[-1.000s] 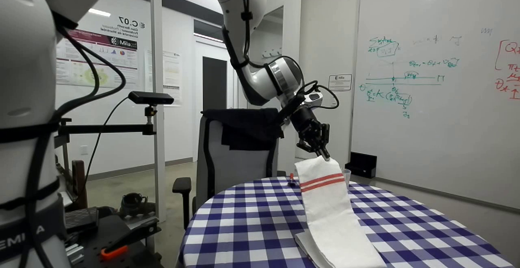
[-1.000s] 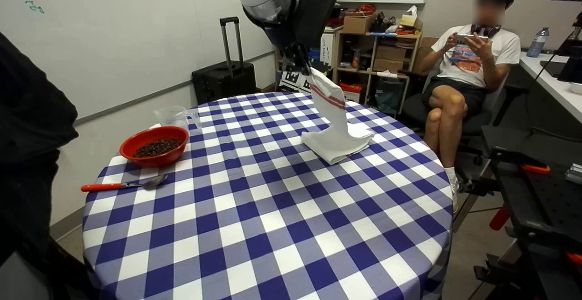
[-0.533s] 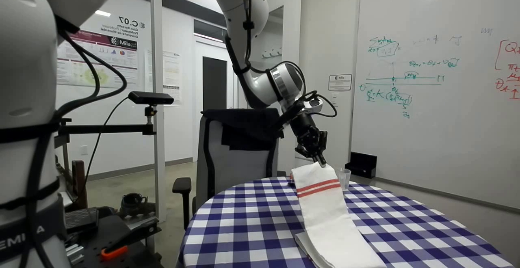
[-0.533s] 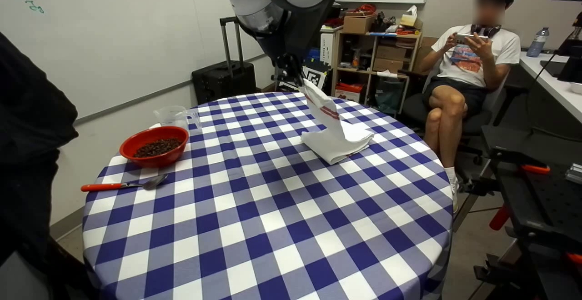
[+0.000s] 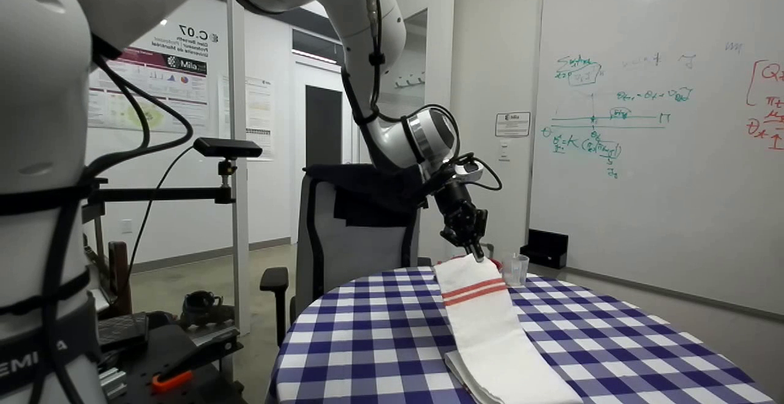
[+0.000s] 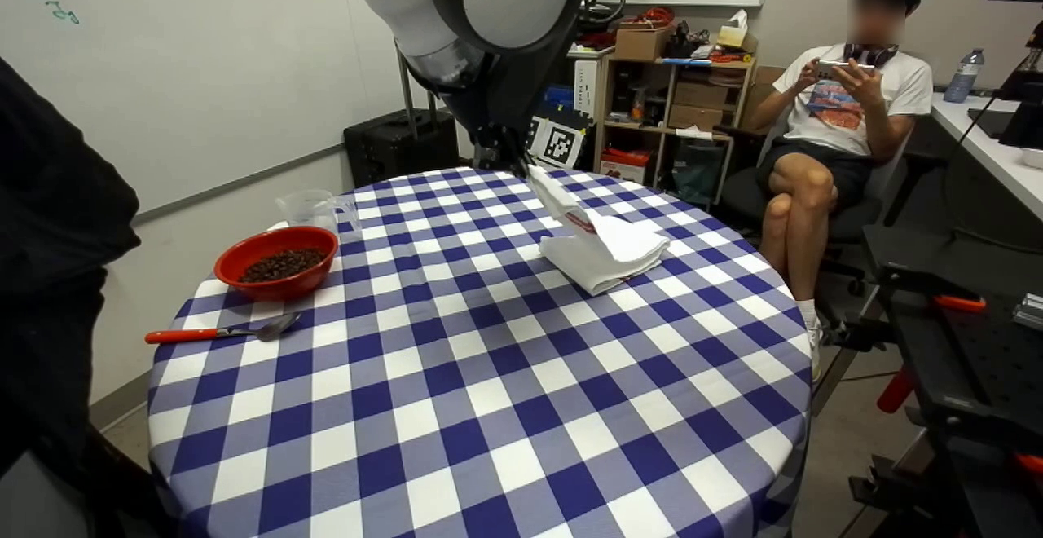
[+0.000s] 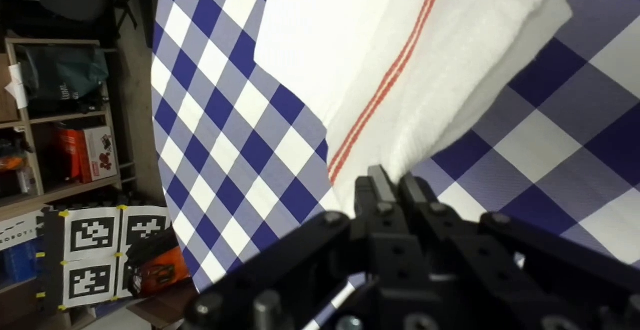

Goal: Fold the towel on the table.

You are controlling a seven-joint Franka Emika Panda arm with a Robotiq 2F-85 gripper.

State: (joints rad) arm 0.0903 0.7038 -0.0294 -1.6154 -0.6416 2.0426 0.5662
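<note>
The white towel with red stripes shows in both exterior views (image 5: 490,330) (image 6: 615,249) and in the wrist view (image 7: 465,35). Its lower part lies in folded layers on the table's blue-and-white checked cloth (image 5: 367,343) (image 6: 456,407). Its striped end is lifted and slants up to my gripper (image 5: 476,254) (image 6: 521,165). In the wrist view my gripper (image 7: 397,177) has its fingers closed on the towel's end, with fabric pinched between the tips. The gripper is a little above the tabletop near its edge. The underside of the raised part is partly hidden.
A red bowl (image 6: 277,265) with dark beans, a fork with an orange handle (image 6: 216,333) and a clear jug (image 6: 314,209) stand on the table. A chair (image 5: 361,239) stands behind the table. A person (image 6: 847,114) sits beyond it.
My gripper has moved down and to the left in both exterior views. The towel's striped end has come down with it and slants lower; the folded part on the table stays in place.
</note>
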